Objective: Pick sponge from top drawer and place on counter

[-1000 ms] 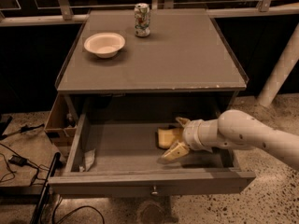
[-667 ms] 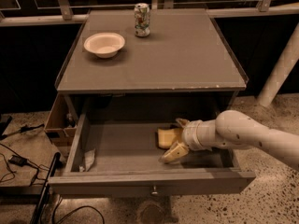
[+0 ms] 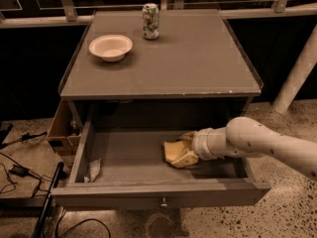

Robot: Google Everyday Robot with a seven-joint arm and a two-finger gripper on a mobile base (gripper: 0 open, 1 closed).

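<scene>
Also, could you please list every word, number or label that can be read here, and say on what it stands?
No text here can be read.
The can on the counter: a printed pattern, too blurred to read.
The bowl, the drawer, the sponge and the tool, which is inside the drawer at the sponge: no text visible.

Cream pincer [image 3: 184, 148] in grey top drawer [image 3: 128, 157], pale-yellow sponge [image 3: 171, 151], white bowl [image 3: 110, 54]

Gripper [image 3: 184, 149] sits at the sponge [image 3: 171, 152] inside the top drawer [image 3: 126, 158].
</scene>
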